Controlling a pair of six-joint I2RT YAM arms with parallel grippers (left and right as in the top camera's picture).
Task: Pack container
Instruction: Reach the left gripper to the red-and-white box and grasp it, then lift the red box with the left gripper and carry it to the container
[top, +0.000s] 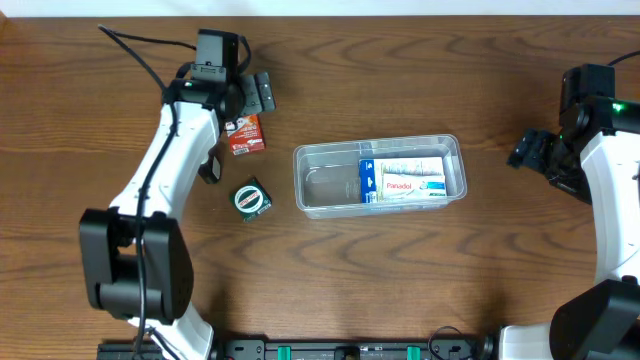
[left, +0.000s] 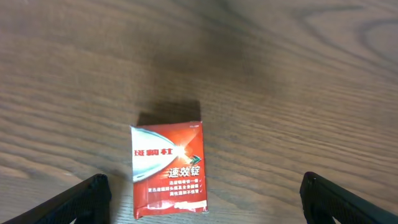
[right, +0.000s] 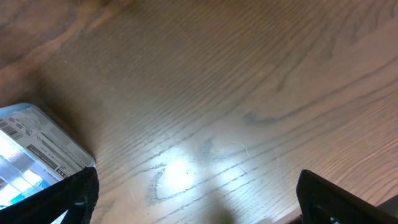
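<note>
Trouble near the far edge: left gripper (left: 208, 202) (wide open, as is right gripper (right: 199, 199)) may shove the red box (left: 168, 169), not grab it.

The bench (top: 420, 280) is dark brown with swirling wood grain. The red box (left: 168, 169) carries white lettering and a silvery corner. The green box (top: 251, 198) has black edges and a pale ring. Inside the clear container (top: 325, 190) lies a blue-and-white box (top: 405, 182) lettered in red.
</note>
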